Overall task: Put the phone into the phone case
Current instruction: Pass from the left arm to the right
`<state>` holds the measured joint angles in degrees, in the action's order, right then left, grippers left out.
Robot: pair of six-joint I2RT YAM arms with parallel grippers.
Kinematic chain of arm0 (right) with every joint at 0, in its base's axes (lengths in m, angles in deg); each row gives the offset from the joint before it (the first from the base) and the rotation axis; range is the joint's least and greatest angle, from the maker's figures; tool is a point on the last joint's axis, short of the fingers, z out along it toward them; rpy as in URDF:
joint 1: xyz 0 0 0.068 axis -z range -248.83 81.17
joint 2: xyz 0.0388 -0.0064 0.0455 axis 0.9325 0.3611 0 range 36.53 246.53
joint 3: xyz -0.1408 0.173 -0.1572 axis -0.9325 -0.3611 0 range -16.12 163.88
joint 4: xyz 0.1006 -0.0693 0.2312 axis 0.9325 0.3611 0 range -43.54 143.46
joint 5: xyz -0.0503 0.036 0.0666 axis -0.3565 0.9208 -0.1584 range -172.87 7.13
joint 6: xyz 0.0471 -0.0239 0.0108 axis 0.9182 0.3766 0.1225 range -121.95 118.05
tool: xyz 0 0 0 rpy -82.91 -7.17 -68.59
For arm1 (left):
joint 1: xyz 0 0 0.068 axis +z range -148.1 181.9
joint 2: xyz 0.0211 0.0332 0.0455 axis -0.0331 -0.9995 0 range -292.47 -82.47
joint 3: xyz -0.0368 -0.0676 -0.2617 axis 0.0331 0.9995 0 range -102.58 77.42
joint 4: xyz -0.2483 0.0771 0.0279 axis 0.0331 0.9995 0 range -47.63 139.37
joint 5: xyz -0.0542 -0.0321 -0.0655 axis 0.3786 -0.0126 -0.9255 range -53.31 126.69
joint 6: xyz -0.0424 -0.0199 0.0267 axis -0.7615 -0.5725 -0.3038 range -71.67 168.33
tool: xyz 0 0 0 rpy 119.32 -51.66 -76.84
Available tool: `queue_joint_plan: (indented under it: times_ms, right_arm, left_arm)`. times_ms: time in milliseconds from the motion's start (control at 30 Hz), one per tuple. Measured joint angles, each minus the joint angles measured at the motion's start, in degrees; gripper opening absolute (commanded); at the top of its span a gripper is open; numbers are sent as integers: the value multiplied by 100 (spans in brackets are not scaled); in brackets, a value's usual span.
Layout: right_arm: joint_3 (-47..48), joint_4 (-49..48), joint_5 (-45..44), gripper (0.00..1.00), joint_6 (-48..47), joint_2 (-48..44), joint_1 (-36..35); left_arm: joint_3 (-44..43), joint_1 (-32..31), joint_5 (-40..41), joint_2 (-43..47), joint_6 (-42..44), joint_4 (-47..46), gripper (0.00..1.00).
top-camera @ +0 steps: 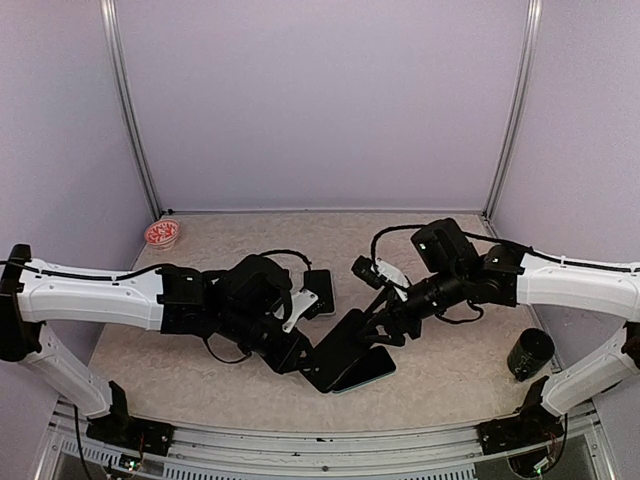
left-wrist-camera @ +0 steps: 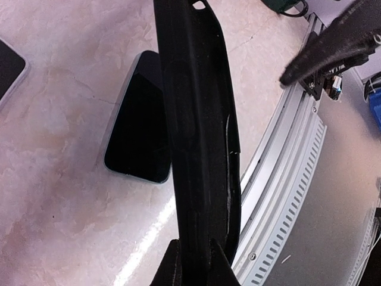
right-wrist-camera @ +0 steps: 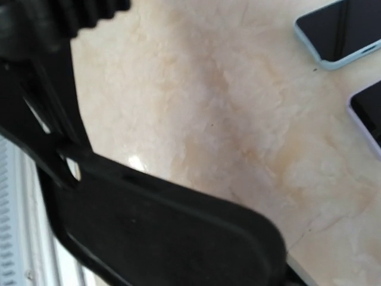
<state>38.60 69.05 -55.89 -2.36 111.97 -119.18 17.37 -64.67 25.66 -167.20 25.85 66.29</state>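
Note:
My left gripper (top-camera: 297,352) is shut on one end of the black phone case (top-camera: 335,348) and holds it tilted above the table. In the left wrist view the case (left-wrist-camera: 199,131) runs edge-on up from between my fingers (left-wrist-camera: 169,268). A dark phone with a pale blue rim (top-camera: 375,368) lies flat on the table under and beside the case, and also shows in the left wrist view (left-wrist-camera: 140,131). My right gripper (top-camera: 380,325) is at the case's far end. In the right wrist view the case (right-wrist-camera: 155,232) fills the bottom and hides the right fingers.
Two more phones lie further back (right-wrist-camera: 339,30) (right-wrist-camera: 369,116); one shows in the top view (top-camera: 320,288). A red and white dish (top-camera: 162,233) sits at the back left and a black cup (top-camera: 529,352) at the right. The front rail (left-wrist-camera: 286,179) runs close by.

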Motion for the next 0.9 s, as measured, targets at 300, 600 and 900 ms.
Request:
queue_joint_plan:
  times_ms: [300,600,900]
  right_arm:
    - [190,72,-133,45,-120,533,-245]
    - [291,-13,-350,27,-105,686,-278]
    - [284,-258,-350,15,4,966,-280]
  left_arm:
    - [229,-35,-15,116,4,219,0]
    - [273,-15,-13,199,31,219,0]
    - [293,55,-11,190,87,328,0]
